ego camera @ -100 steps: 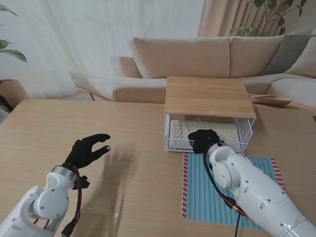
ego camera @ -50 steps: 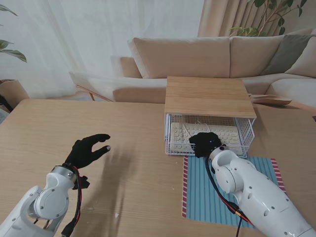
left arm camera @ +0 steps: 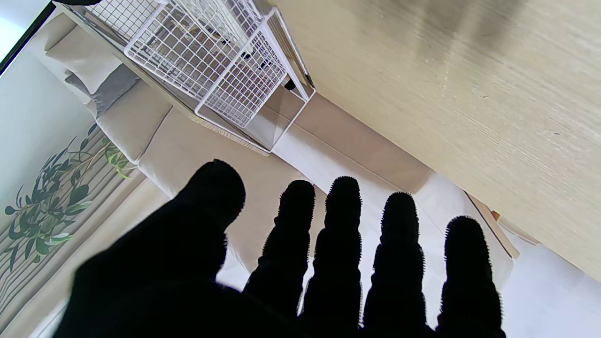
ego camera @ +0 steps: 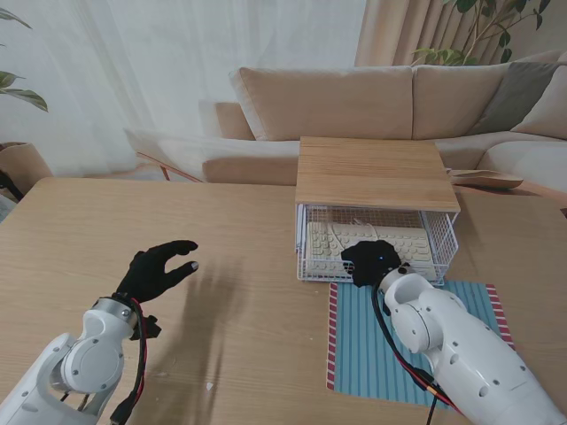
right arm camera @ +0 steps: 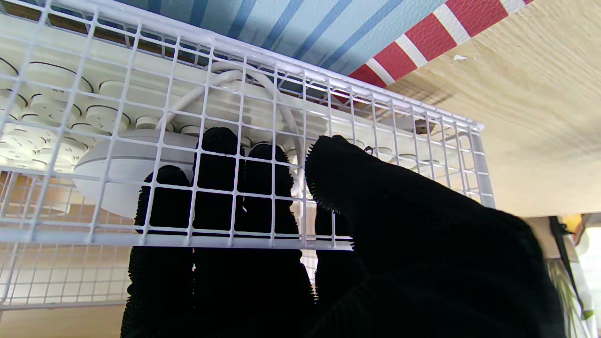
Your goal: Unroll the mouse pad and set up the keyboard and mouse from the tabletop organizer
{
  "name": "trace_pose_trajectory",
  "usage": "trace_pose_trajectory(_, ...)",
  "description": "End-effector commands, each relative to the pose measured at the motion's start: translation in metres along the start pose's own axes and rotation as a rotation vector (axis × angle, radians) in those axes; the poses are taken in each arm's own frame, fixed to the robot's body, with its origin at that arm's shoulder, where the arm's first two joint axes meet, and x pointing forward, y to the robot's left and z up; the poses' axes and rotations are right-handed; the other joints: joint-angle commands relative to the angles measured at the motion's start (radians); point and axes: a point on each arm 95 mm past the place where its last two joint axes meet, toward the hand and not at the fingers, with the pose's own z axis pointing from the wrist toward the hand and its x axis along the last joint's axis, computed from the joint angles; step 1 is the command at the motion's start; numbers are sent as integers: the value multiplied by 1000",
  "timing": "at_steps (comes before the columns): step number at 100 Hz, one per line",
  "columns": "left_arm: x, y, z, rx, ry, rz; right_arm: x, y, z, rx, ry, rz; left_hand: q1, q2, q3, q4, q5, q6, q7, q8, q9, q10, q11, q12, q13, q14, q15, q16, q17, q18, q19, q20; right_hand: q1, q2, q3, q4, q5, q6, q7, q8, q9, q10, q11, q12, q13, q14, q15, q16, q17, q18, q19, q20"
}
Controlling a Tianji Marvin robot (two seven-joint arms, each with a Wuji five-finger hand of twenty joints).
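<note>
The white keyboard (ego camera: 368, 241) lies flat inside the wire organizer (ego camera: 306, 252), under its wooden top (ego camera: 372, 173), long axis running left to right along the organizer's open front. The white mouse (right arm camera: 119, 164) rests on the keyboard. The right hand (ego camera: 370, 262) reaches into the organizer's front, fingers (right arm camera: 218, 188) extended together behind the mesh beside the mouse; whether they grip it cannot be told. The striped mouse pad (ego camera: 363, 354) lies unrolled just in front of the organizer. Well to the organizer's left, the left hand (ego camera: 155, 270) hovers over the tabletop (ego camera: 239, 221), fingers spread, empty.
</note>
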Motion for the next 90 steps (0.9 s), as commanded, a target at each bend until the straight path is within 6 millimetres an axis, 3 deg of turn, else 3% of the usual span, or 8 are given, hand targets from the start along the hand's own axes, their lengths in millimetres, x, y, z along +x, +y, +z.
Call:
trace_pose_trajectory(1,1,3,0,-16,-4,-8,2,-13,-6,42,6,2,0,11,-13,44,-26,4,-10,-8,-16,24,-13,-11,-33,3,-11,13,-18,21,-24,-9,77,-12,80,-2,92,-118,82,46,36,11,26,26,77,7,170,93,-7,-11,-2,24)
trace_pose_trajectory(56,0,3,-1,-15,-4,-9,23,-11,-15,69,67,52,0,12,-14,44,-26,3,-11,-8,-16,25,-13,-11,-34,2,-11,13,-18,21,-24,-9,80,-35,97,-1,82,-67,91,41,49,20,24,29,91,12,172,97,0,-5,-1,37)
trace_pose_trajectory(90,1,3,-1,-16,-2,-8,19,-15,-25,69,47,34,0,11,-13,44,-26,3,-10,-8,-15,24,-13,-11,-33,2,-11,13,-17,20,-23,-8,78,-34,102,-3,84,-74,95,41,48,18,23,33,88,11,171,98,-1,-5,-3,41)
